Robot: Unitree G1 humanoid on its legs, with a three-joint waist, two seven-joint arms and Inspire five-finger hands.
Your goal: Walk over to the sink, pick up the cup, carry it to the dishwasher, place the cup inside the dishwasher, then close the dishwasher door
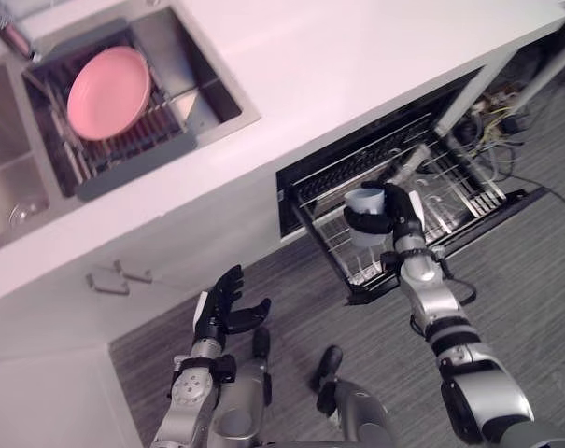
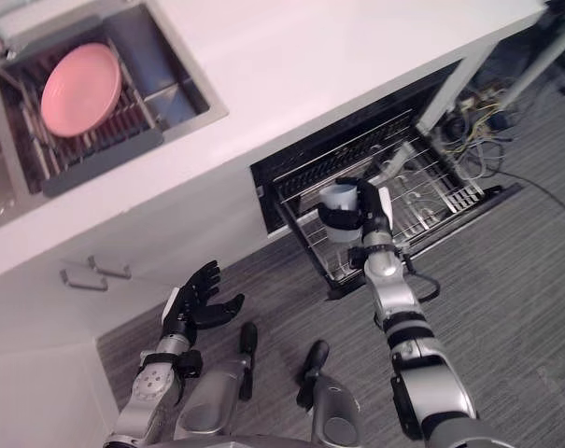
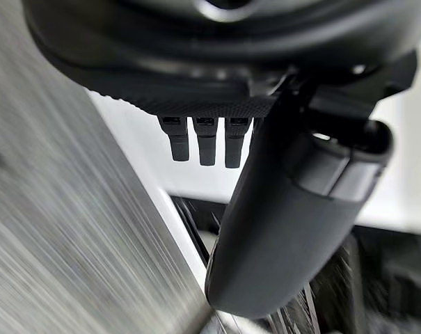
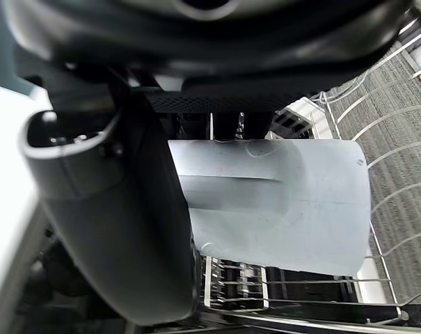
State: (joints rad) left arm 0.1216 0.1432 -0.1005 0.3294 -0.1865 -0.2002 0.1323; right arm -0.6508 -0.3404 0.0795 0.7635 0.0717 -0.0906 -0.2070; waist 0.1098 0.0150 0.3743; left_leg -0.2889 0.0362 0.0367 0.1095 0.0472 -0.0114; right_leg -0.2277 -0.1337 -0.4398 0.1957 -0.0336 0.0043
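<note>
Pickup and carry look done: right robot hand (image 1: pixel 401 222) is wrapped around the cup (image 1: pixel 363 200) over the dishwasher (image 1: pixel 352 166) rack (image 1: pixel 450 191), around 3 o'clock. Left robot hand (image 1: pixel 228 313) is loose and empty. To do: set it in, close the dishwasher.

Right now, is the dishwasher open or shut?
Open: the dishwasher door lies folded down and the wire rack is slid out, below the cup in the right hand.

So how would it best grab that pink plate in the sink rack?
Probably pinch the pink plate by its rim, coming down from above: it lies face-up and tilted on the rack, so the edge is the only hold.
</note>
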